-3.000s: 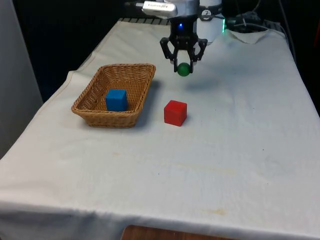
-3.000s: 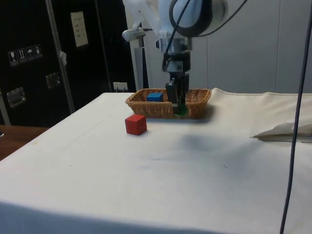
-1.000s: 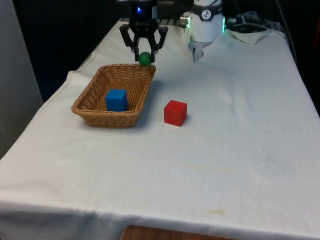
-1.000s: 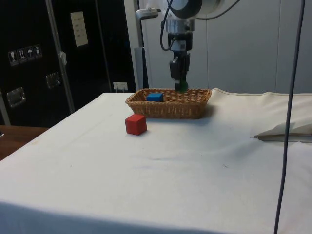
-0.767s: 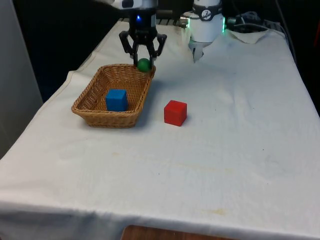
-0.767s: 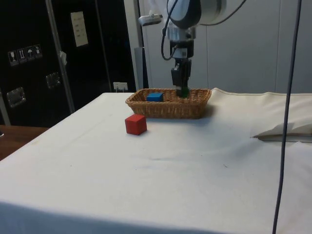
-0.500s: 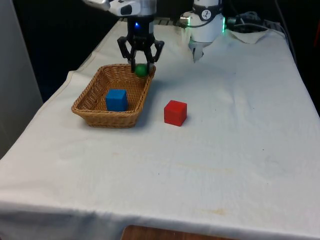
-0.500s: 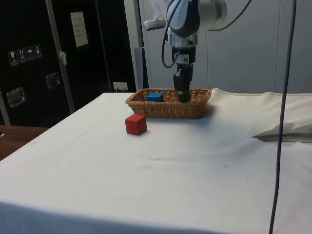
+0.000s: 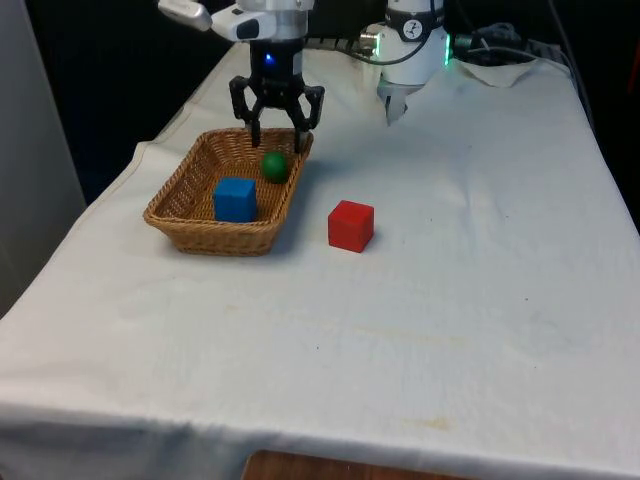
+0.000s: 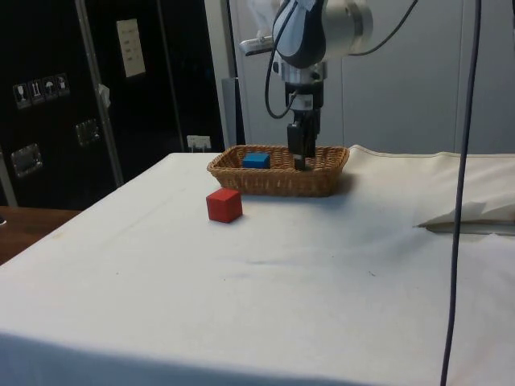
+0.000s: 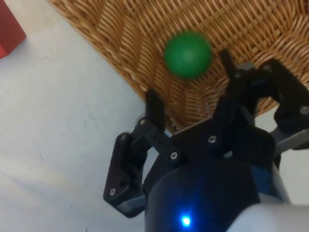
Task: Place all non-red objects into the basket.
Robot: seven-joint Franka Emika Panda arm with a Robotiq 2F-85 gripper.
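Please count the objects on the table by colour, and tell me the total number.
Blue: 1, the cube in the basket.
Green: 1, the ball in the basket.
Red: 1, the cube on the cloth beside the basket.
Tan: 1, the basket itself.
Total: 4.
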